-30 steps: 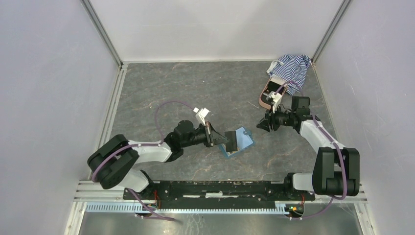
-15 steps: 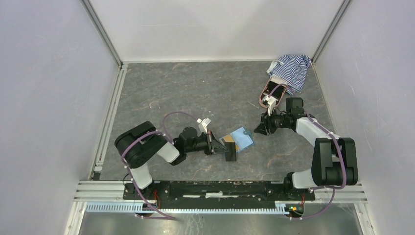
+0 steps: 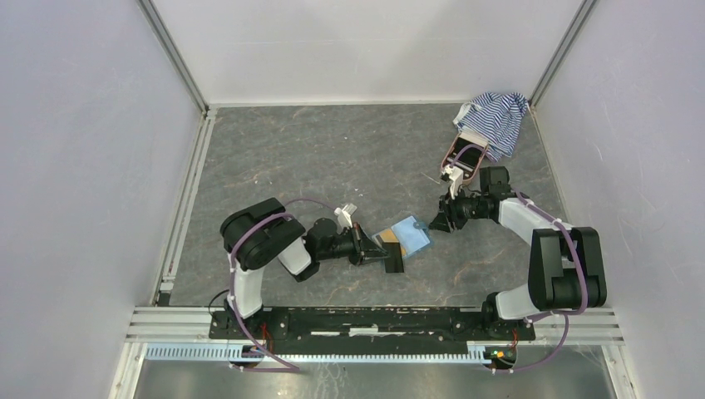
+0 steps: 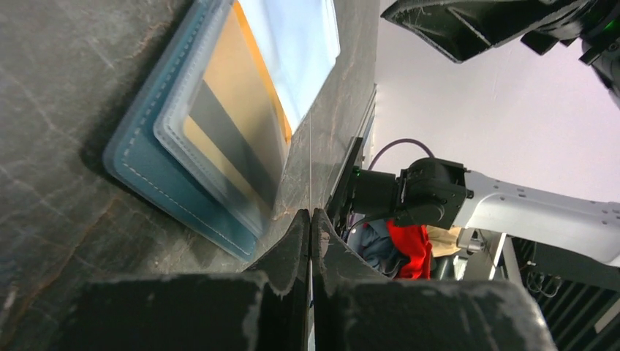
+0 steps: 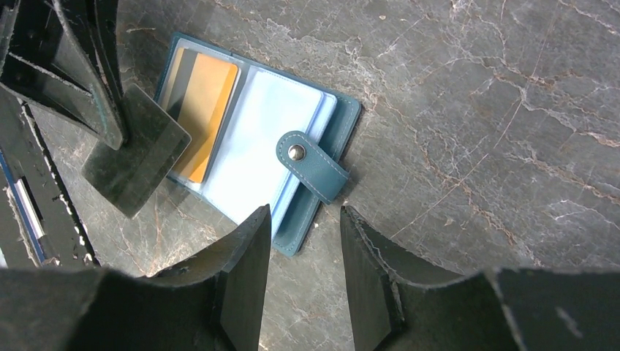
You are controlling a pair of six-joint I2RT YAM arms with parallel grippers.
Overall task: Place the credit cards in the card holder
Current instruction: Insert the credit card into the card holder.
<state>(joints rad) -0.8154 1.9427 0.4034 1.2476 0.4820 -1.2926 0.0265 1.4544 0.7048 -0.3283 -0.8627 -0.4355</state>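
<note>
My left end effector (image 4: 311,219) is clamped on a dark grey card (image 5: 139,164), with the open card holder (image 5: 252,139) flat on the worktop (image 5: 475,110) just ahead of it. A tan-gold card (image 5: 203,110) sits in the holder. My right end effector (image 5: 303,274) hangs half open and empty above the snap tab (image 5: 311,164).

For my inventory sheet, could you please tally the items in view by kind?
Credit cards: 2 (tan-gold card, dark grey card)
Card holder: 1
Pink case: 1
Striped cloth: 1
Total: 5
</note>
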